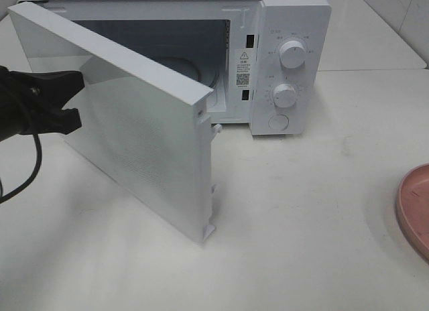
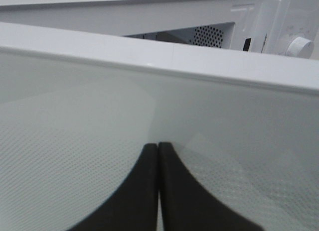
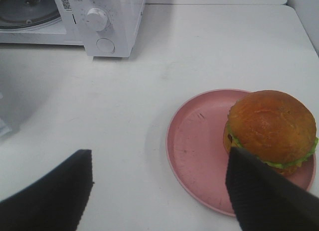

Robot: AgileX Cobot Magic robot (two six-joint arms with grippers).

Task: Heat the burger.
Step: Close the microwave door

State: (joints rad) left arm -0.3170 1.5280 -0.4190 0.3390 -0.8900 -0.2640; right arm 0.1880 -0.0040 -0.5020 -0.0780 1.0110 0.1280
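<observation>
The microwave [image 1: 281, 63] cavity is shown exposed, its mouth unblocked from the front right. The door [image 1: 134, 130], swung outward, stands as an upright barrier across the left of the table [image 1: 301, 224]; passage from the left side into the cavity is blocked by it. The left gripper [image 2: 158, 156], jaws together, is pressed close against the door's outer face. Bare tabletop lies between the microwave and the pink plate [image 3: 199, 151]. The burger [image 3: 271, 129] lies off to the right of the spread right gripper [image 3: 159, 181], one finger [image 3: 259, 191] overlapping its near side.
</observation>
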